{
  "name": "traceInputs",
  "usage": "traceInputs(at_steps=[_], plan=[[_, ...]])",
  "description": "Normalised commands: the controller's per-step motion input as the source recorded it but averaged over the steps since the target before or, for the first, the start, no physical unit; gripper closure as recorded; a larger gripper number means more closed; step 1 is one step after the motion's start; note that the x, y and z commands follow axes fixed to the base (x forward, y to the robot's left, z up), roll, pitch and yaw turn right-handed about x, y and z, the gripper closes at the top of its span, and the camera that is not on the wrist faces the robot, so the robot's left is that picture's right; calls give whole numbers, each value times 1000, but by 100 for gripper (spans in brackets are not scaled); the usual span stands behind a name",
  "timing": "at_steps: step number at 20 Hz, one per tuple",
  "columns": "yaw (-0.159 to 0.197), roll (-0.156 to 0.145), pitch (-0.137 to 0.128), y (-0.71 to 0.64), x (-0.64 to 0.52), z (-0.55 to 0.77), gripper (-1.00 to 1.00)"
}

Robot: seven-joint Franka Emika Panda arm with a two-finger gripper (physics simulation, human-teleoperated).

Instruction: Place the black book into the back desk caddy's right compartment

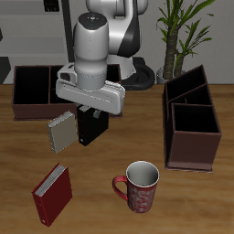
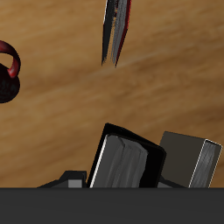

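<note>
black book (image 1: 89,128) sits under the gripper (image 1: 90,112), beside the beige book, in front of the back desk caddy (image 1: 27,88); can't tell if the fingers are clamped on it or apart. Red book (image 1: 52,194) and mug (image 1: 140,186) are nearer the table's front edge

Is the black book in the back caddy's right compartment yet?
No. The black book is outside the back desk caddy, just in front of it, under the hand.

Your claw (image 1: 89,117) hangs right over the black book (image 1: 89,128) on the desk (image 1: 101,196), beside the beige book (image 1: 62,131), its jaws hidden.
</note>
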Motion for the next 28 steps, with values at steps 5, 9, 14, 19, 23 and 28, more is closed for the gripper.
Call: traceInputs(at_steps=[5, 9, 14, 19, 23, 28], plan=[[84, 33, -35, 289, -463, 679, 100], [73, 35, -65, 208, -440, 625, 100], [63, 18, -63, 158, -498, 625, 100], [66, -12, -50, 53, -490, 447, 100], [89, -9, 1, 38, -475, 310, 100], [65, -28, -30, -48, -495, 330, 100]])
